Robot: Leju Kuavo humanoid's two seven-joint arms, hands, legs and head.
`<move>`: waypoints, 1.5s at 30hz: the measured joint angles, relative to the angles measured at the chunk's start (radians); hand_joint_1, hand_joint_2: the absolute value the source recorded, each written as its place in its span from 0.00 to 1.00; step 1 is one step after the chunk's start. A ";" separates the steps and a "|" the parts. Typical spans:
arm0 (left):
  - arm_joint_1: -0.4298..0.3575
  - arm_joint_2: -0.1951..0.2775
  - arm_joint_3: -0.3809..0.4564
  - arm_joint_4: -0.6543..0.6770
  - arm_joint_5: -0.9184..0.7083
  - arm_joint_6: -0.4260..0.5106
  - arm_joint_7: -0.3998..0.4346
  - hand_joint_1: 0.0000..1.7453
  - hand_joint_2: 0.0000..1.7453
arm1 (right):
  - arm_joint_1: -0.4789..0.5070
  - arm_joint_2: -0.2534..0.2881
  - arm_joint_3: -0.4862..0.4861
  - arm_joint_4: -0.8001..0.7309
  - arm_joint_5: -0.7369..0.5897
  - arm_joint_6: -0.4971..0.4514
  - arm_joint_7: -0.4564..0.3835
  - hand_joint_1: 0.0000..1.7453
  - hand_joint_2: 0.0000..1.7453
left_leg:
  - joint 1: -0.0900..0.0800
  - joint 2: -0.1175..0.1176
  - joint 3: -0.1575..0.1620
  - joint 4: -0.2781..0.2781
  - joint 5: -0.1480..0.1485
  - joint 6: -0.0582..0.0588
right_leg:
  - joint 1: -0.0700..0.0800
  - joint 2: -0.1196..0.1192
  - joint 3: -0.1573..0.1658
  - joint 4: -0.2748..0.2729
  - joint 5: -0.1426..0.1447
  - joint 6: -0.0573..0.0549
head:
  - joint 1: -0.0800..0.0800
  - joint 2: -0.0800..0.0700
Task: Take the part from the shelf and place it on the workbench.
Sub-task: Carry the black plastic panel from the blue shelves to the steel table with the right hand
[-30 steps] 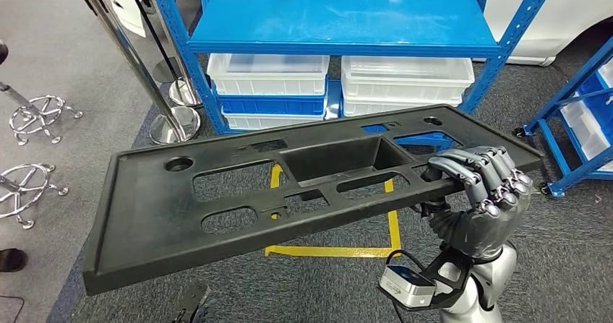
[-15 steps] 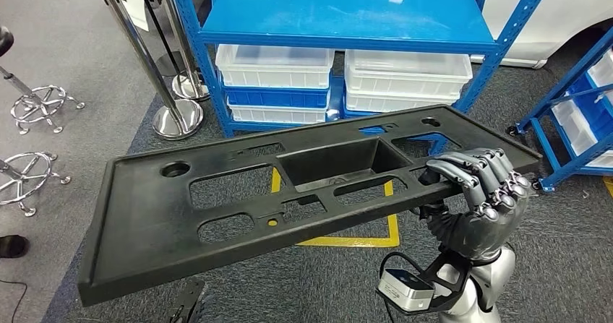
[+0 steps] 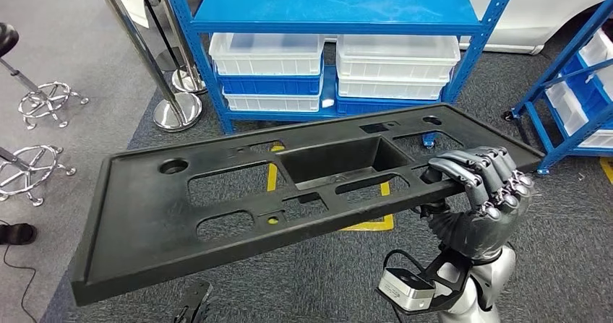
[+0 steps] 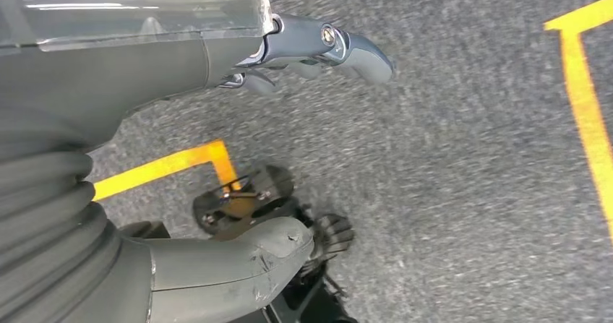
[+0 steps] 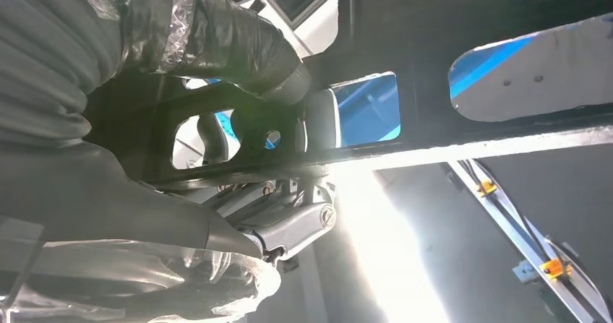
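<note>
The part [image 3: 144,214] is a long black plastic panel with a deep recess in its middle, several cut-outs and round holes. It hangs level in front of me, above the carpet, tilted down toward my left. My right hand [image 3: 481,200] grips its near edge close to the right end, fingers curled over the top. From the right wrist, the fingers [image 5: 238,41] wrap a rib of the part [image 5: 506,139] from below. My left hand [image 4: 144,56] hangs over the floor, its thumb [image 4: 238,258] and fingers apart, holding nothing.
A blue shelf [image 3: 332,5] stands ahead, with white bins [image 3: 267,56] stacked under it. Chrome stanchions [image 3: 177,110] and chair bases [image 3: 32,171] stand at the left, another blue rack [image 3: 571,92] at the right. Yellow tape [image 3: 372,224] marks the grey carpet.
The whole picture has shifted: shelf, bins and floor tape sit a little higher in view, so the camera has moved. The part stays in my right hand's grip, held the same way.
</note>
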 joint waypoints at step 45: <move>-0.016 0.000 -0.020 0.000 0.020 -0.002 -0.006 0.00 1.00 | -0.011 0.001 0.000 -0.011 -0.013 0.000 0.010 1.00 1.00 | -0.017 0.009 0.073 -0.309 0.155 0.065 | -0.003 0.002 -0.055 0.256 -0.140 0.053 | 0.001 0.000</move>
